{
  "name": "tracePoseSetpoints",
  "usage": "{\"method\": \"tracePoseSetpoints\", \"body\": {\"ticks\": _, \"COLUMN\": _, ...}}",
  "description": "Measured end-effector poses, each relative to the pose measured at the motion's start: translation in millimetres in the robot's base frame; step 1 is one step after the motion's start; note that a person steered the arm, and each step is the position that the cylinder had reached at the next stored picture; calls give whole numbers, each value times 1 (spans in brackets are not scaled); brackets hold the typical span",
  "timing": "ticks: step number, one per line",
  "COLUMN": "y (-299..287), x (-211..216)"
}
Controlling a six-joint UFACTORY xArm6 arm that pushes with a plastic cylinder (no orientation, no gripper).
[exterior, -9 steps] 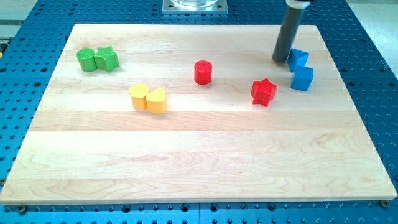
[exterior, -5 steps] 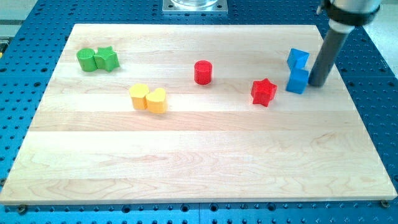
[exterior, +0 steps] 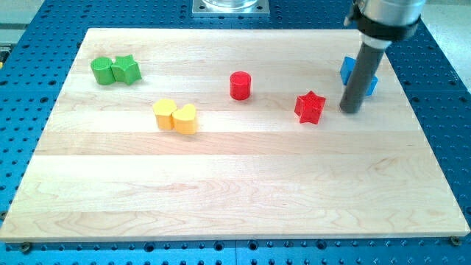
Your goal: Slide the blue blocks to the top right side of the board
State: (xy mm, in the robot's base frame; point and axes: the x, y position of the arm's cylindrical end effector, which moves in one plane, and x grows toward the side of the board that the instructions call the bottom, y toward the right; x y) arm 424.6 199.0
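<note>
The rod's tip [exterior: 352, 110] sits just below the blue blocks [exterior: 348, 71]; no jaws exist; best pushed upward steadily along the desk [exterior: 221, 184].

A pale wooden board [exterior: 221, 184] is laid on a blue perforated metal table [exterior: 441, 88], evenly lit. A silver metal base plate [exterior: 230, 7] is seen at the board's top edge.
</note>
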Motion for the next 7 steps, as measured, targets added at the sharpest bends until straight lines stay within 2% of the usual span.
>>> {"method": "tracePoseSetpoints", "body": {"ticks": 1, "y": 25, "x": -24}}
{"method": "tracePoseSetpoints", "body": {"ticks": 2, "y": -12, "x": -95}}
{"method": "tracePoseSetpoints", "body": {"ticks": 3, "y": -28, "x": -98}}
{"method": "tracePoseSetpoints", "body": {"ticks": 4, "y": -36, "x": -39}}
{"method": "tracePoseSetpoints", "body": {"ticks": 5, "y": -16, "x": -26}}
{"method": "tracePoseSetpoints", "body": {"ticks": 6, "y": 3, "x": -53}}
{"method": "tracePoseSetpoints", "body": {"ticks": 7, "y": 31, "x": -60}}
